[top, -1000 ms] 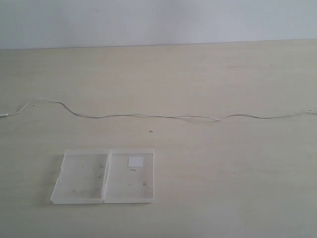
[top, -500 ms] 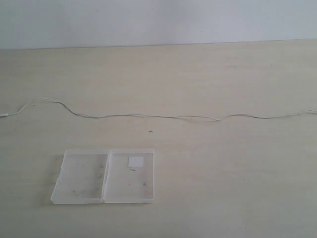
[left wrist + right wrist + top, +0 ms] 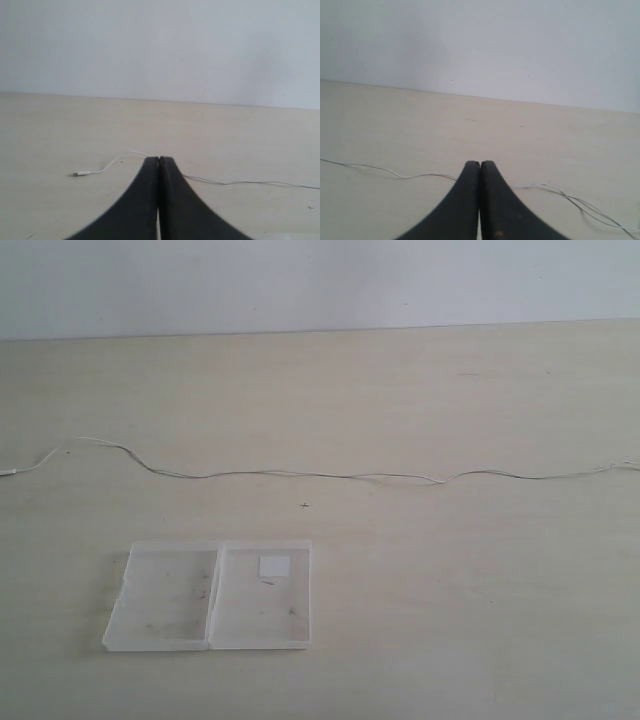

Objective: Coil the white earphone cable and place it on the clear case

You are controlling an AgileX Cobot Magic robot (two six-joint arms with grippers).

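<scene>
The white earphone cable (image 3: 300,475) lies stretched out in a wavy line across the table, its plug end (image 3: 10,472) at the far left and its other end running off the right edge. The clear case (image 3: 212,595) lies open and flat in front of the cable, with a white sticker (image 3: 274,566) in its right half. Neither arm shows in the exterior view. My left gripper (image 3: 159,159) is shut and holds nothing; the cable (image 3: 225,182) and its plug (image 3: 82,173) lie on the table beyond it. My right gripper (image 3: 480,163) is also shut and empty, with the cable (image 3: 395,174) crossing behind it.
A pale wooden table (image 3: 450,390) fills the view, ending at a plain white wall (image 3: 320,280) at the back. A small dark mark (image 3: 304,506) sits on the table between cable and case.
</scene>
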